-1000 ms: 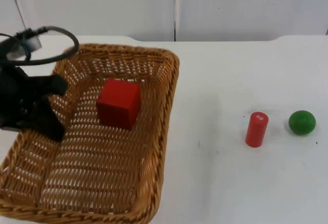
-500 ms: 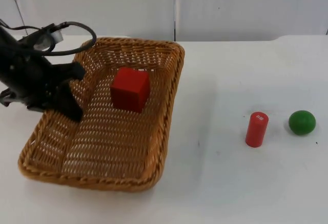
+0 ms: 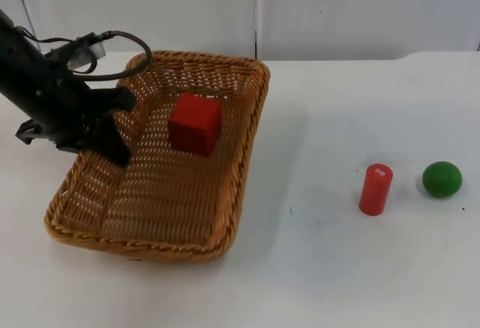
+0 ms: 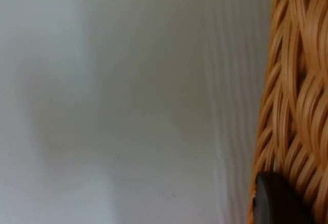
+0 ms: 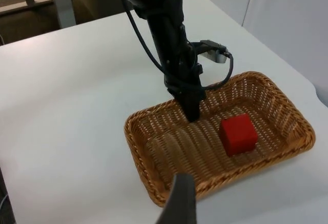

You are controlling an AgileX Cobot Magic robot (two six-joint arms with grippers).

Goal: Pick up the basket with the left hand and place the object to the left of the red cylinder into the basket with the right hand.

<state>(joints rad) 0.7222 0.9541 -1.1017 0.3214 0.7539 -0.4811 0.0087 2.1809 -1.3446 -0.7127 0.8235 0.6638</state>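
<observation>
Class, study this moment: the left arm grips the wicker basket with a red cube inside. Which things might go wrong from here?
1. The left gripper holds the basket by one side wall only, so the basket may tilt or slip as it moves.
2. The red cube lies loose inside and might slide or tumble if the basket tips.
3. The red cylinder stands upright near the green ball; a careless sweep might topple it.

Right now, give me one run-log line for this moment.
left gripper: shut on basket rim | cube: in basket | cylinder, ball: on table | right gripper: waiting
</observation>
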